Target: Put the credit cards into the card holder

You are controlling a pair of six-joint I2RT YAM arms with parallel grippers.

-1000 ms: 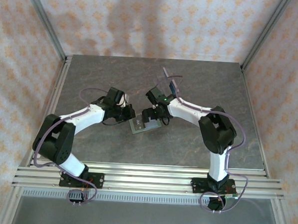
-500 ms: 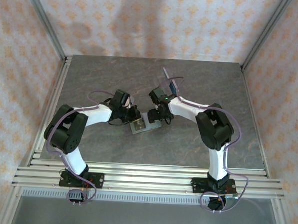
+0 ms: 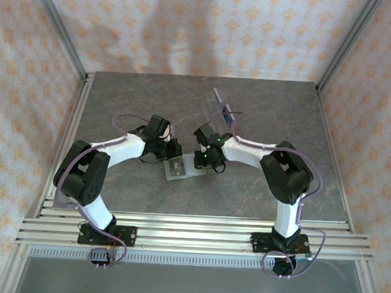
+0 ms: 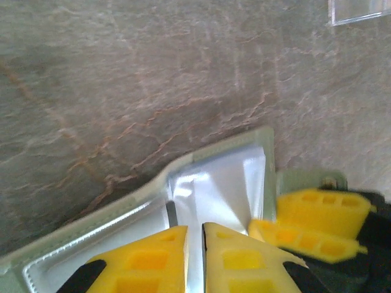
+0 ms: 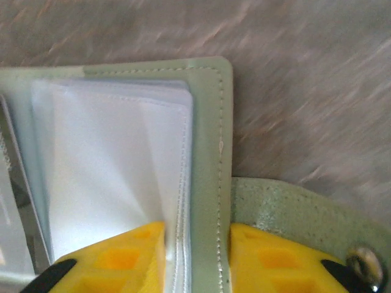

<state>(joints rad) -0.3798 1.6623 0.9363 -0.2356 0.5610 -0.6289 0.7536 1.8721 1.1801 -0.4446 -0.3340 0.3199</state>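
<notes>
Right tool (image 5: 195, 244) is part open over the right edge of the card holder (image 3: 179, 167), mid-table (image 3: 119, 103). We see the left tool (image 4: 203, 244), fingers nearly together, over its left pocket, and the credit cards (image 3: 228, 115) stand beyond, nearer the right arm.

A green card holder (image 3: 180, 169) is laid open on the grey table (image 3: 119, 103) between left gripper (image 3: 174, 150) and right gripper (image 3: 205, 162); a clear stand (image 3: 217, 102) is set beyond the latter.
</notes>
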